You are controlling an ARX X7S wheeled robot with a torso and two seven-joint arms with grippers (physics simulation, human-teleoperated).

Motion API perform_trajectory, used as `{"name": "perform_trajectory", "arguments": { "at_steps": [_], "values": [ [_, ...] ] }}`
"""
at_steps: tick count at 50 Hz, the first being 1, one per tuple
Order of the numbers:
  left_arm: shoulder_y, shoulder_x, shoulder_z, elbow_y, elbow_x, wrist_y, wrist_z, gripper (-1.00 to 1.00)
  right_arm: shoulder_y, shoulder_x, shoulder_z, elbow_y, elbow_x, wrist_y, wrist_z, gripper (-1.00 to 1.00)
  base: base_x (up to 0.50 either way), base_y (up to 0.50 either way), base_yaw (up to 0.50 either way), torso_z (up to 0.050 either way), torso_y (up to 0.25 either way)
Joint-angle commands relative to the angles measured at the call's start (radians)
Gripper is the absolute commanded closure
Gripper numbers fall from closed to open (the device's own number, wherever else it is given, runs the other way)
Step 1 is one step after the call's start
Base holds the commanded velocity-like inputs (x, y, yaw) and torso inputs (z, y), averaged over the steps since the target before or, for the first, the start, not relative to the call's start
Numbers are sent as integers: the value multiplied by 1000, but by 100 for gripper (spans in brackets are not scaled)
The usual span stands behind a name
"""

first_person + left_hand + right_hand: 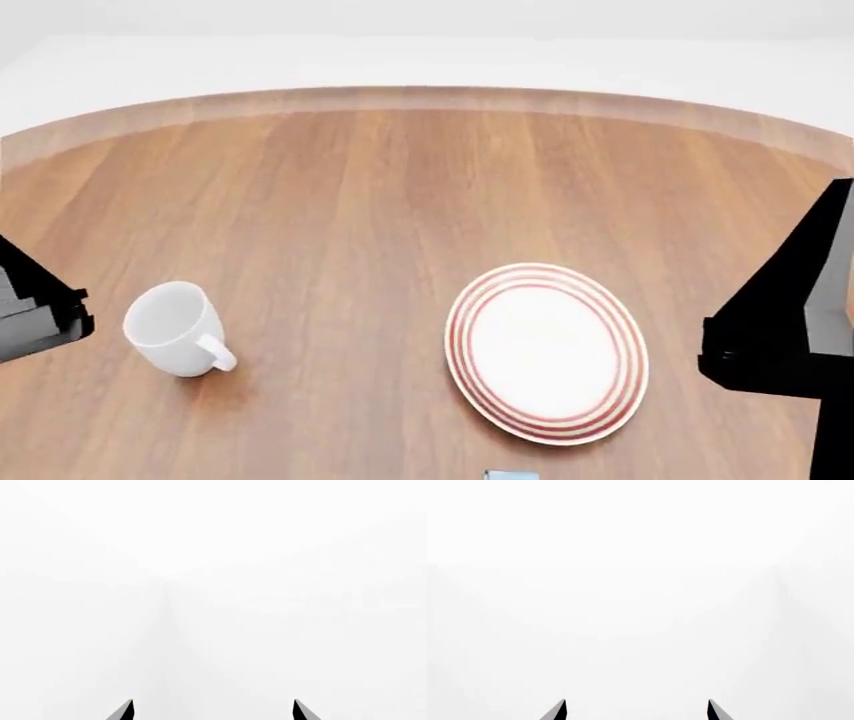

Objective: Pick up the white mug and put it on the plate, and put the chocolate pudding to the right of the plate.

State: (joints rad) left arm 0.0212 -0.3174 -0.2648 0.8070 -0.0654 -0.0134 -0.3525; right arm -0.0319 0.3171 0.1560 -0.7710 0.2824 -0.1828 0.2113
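Wood-grain table (400, 200) carries a glossy white mug (174, 328), upright and empty, at left; well apart to its right lies the round, red-ringed plate (547, 352), bare. A blue pudding box (511, 475) peeks in below. Left gripper (213, 710) and right gripper (635, 710) are spread wide, holding nothing.

white mug (174, 327): 1 | plate (547, 425), red-ringed: 1 | chocolate pudding (511, 475) carton, only top edge showing: 1 | wooden table (374, 200): 1
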Motion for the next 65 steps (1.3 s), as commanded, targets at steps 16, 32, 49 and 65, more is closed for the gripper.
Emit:
{"name": "perform_trajectory", "arguments": {
  "at_steps": [16, 32, 49, 65],
  "values": [
    [-94, 41, -6, 99, -211, -446, -25, -100, 1, -7, 17, -15, -13, 12, -8, -100, 0, 0, 0, 0, 0],
    [-379, 207, -105, 71, -547, -1105, -328, -100, -6, 0, 18, -21, -8, 7, -2, -100, 0, 0, 0, 0, 0],
    [-566, 312, -186, -63, -778, -1292, -643, -100, -8, 7, 17, -20, -5, 3, 5, -100, 0, 0, 0, 0, 0],
    [-583, 304, -38, -180, -871, -1187, -857, -100, -9, 13, 15, -20, -2, 2, 11, -100, 0, 0, 0, 0, 0]
  ]
}}
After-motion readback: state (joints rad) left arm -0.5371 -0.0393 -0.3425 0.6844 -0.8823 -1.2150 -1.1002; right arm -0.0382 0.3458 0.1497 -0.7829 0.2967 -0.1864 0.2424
